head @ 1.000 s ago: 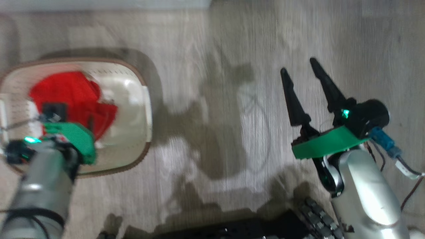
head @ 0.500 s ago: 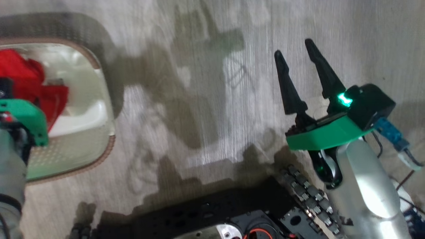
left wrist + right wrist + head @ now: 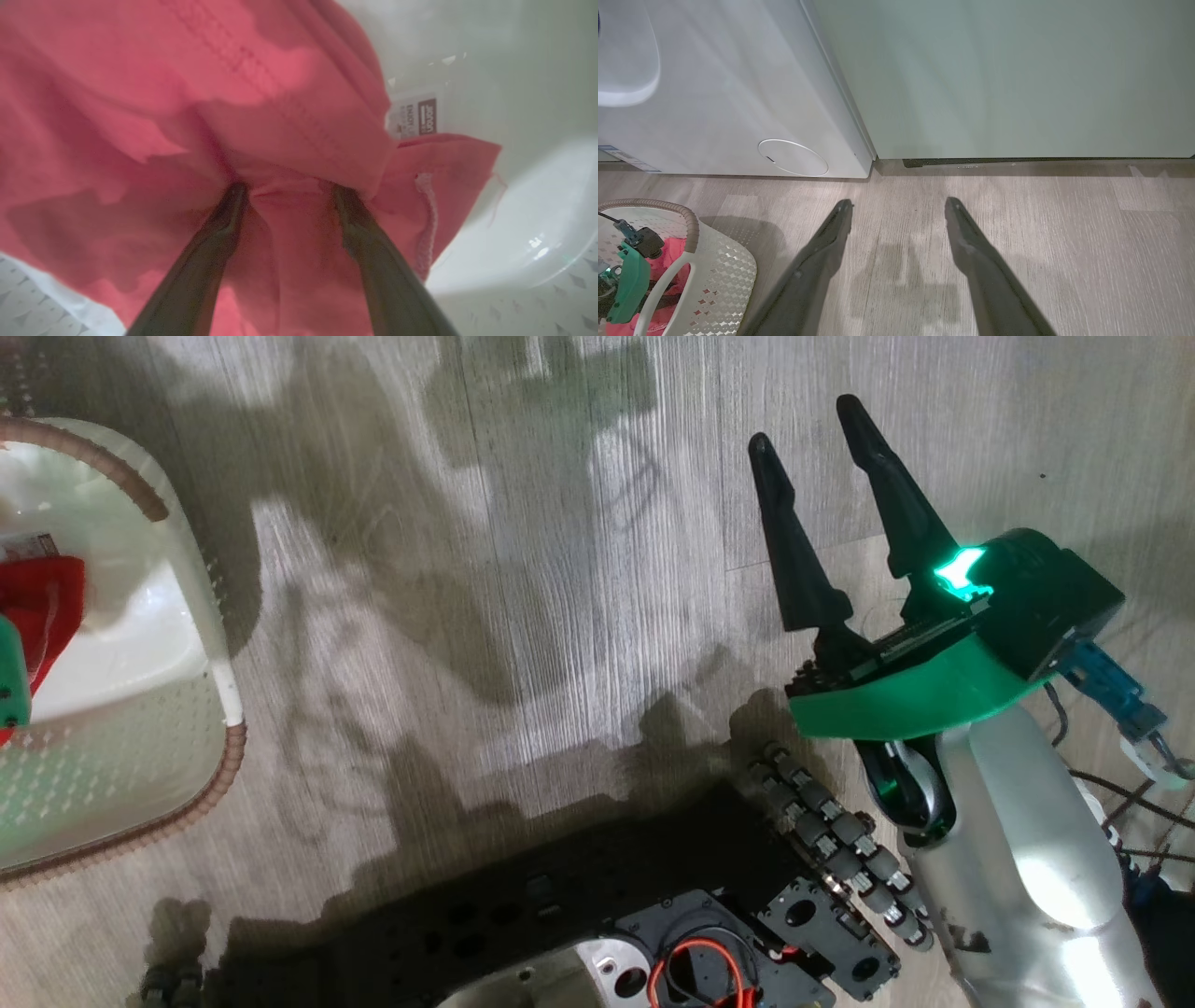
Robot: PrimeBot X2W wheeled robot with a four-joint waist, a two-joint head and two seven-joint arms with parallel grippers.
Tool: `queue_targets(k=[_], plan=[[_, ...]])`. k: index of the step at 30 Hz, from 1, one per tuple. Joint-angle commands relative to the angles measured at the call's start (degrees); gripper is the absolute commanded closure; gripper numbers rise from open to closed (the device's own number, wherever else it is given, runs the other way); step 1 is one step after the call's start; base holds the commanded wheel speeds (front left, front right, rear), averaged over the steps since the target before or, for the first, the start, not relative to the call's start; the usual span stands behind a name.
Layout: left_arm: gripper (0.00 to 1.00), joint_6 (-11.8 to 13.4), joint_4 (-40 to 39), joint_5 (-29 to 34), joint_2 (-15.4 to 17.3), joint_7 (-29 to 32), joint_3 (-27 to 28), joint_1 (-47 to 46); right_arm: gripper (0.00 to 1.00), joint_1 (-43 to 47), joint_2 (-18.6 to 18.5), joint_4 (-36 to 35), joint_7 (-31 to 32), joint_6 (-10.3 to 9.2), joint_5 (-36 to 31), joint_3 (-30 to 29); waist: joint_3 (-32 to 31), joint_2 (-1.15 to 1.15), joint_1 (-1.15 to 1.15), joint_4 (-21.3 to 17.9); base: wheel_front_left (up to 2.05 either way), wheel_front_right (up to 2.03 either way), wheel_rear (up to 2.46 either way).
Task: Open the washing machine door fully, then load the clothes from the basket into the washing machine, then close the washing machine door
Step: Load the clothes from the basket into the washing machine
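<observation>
Left gripper (image 3: 289, 189) spread wide, fingertips sunk in the clothes (image 3: 280, 70).
Both dark fingers press into folds of the red fabric with cloth bunched between them, jaws apart and not clamped. The garments lie inside the basket (image 3: 219, 644) at the scene's left, next to a sticker (image 3: 416, 116) on its cream inside. Right gripper (image 3: 805, 425) hangs over the wooden floor (image 3: 560, 569) well to the right of the basket, jaws likewise apart and empty. On the far side stands the washing machine (image 3: 728, 93) with its small round flap (image 3: 793, 157), and a pale green cabinet (image 3: 994, 79) is just to its right.
</observation>
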Motion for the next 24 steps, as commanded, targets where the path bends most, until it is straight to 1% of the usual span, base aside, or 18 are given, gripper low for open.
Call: queue_targets(k=[1,6,10,14,16,18,19,20,21,24], plan=[[0.0,0.5,0.2,0.8,3.1,0.4,0.6,1.7,0.0,2.8,0.4,-1.6,-0.4,0.0,0.3,1.1,0.2,0.0,-0.01,0.0,0.0,0.0,0.0],[0.0,0.5,0.2,0.7,2.8,3.1,-0.1,1.4,0.0,3.2,0.4,-1.9,-0.4,0.0,0.0,0.6,0.6,0.0,-0.01,0.1,0.0,0.0,0.0],[0.0,0.6,0.2,-0.1,2.3,4.0,0.0,1.3,0.0,3.3,0.4,-2.1,-0.4,0.0,-0.1,0.7,0.7,0.0,-0.01,0.2,0.0,0.0,0.0],[0.0,0.9,0.2,-1.5,1.1,4.2,0.6,1.2,0.0,3.3,0.4,-2.3,-0.4,0.0,0.1,0.6,0.8,0.0,-0.01,0.3,0.0,0.0,0.0],[0.0,1.0,0.2,-2.9,0.4,4.5,1.7,1.2,0.0,3.4,0.4,-2.4,-0.4,0.0,1.8,0.2,0.8,0.0,-0.01,0.5,0.0,0.0,0.0],[0.0,0.8,0.2,-3.6,-0.1,5.2,2.0,1.4,0.0,3.0,0.4,-2.4,-0.4,0.0,1.6,0.2,0.8,0.0,-0.01,0.5,0.0,0.0,0.0],[0.21,0.8,0.2,-4.0,-0.2,5.5,2.2,1.4,0.0,2.8,0.4,-2.4,-0.4,0.0,1.6,0.2,0.7,0.0,-0.01,0.6,0.0,0.0,0.0],[0.65,0.7,0.2,-4.3,-0.3,5.7,2.4,1.3,0.0,2.7,0.4,-2.4,-0.4,0.0,1.5,0.2,0.7,0.0,-0.01,0.6,0.0,0.0,0.0],[1.0,0.4,0.2,-4.7,-0.4,5.8,2.5,1.4,0.0,2.5,0.4,-2.4,-0.4,0.0,1.4,0.3,0.7,0.0,-0.01,0.7,0.0,0.0,0.0],[1.0,0.0,0.2,-6.0,-0.6,5.3,3.3,1.4,0.0,2.0,0.4,-2.3,-0.4,0.0,0.6,0.5,0.6,0.0,-0.01,0.7,0.0,0.0,0.0]])
